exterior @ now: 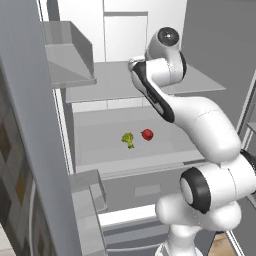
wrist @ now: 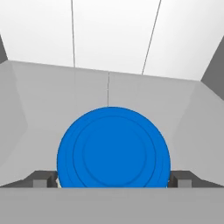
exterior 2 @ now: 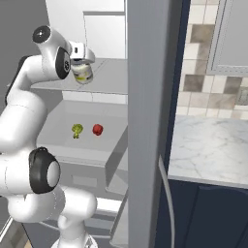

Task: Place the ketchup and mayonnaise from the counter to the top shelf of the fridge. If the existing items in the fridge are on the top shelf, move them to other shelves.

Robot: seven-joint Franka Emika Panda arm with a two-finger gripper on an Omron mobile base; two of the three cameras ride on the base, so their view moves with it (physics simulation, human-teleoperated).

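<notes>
I am looking down on the mayonnaise: one squat jar, its round blue lid ringed with faint circles, its creamy body showing in the right base view over the top shelf of the fridge. My pincer is closed on the jar, a fingertip flanking either side of the lid. One shelf lower, one yellow-green floret and one red ball are sitting side by side, near each other.

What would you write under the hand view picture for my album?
Looking down on the mayonnaise jar's blue lid between the claw fingertips, above a grey fridge shelf.
</notes>
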